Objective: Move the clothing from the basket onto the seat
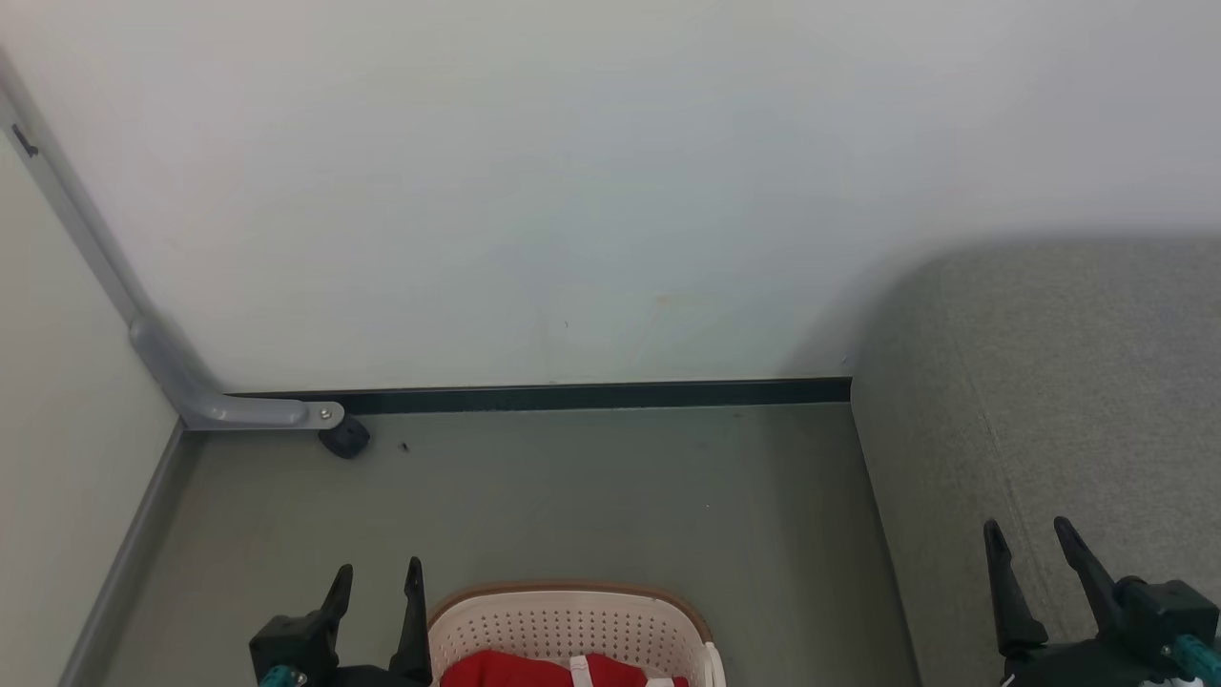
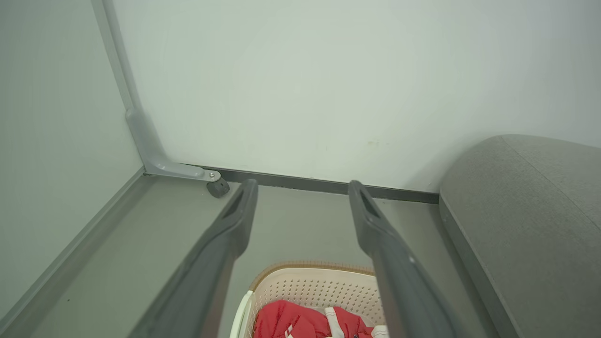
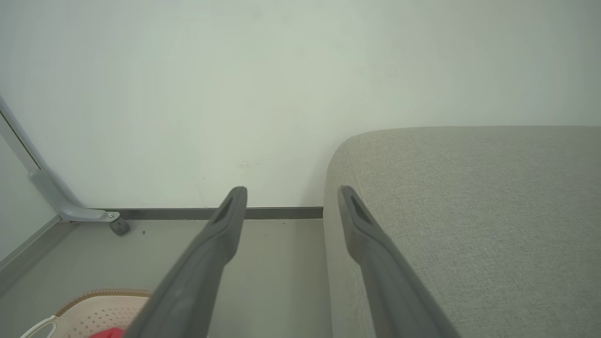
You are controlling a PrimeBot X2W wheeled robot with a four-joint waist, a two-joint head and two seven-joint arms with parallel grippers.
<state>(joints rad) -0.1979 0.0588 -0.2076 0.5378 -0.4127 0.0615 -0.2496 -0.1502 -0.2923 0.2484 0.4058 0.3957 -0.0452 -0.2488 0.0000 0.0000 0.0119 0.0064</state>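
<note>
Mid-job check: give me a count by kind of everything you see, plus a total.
Basket: 1
Seat: 1
Clothing heap, red and white: 1, separate garments not countable
Grippers: 2, left gripper and right gripper, both open
Caster wheel: 1
Total: 6

A plain off-white painted wall (image 1: 572, 191) stands across the back. A narrow dark baseboard strip (image 1: 591, 395) runs along its foot, where it meets the smooth grey-green floor (image 1: 572, 496). At the left stands a cream side panel (image 1: 57, 382) with a pale grey skirting (image 1: 124, 553) at its base. In the corner, a light grey metal frame leg (image 1: 172, 372) slants down the panel's edge and bends flat along the baseboard. A small black caster wheel (image 1: 344, 438) sits under its bolted end, touching the floor. A tiny dark speck (image 1: 403, 447) lies just beside the wheel.
</note>
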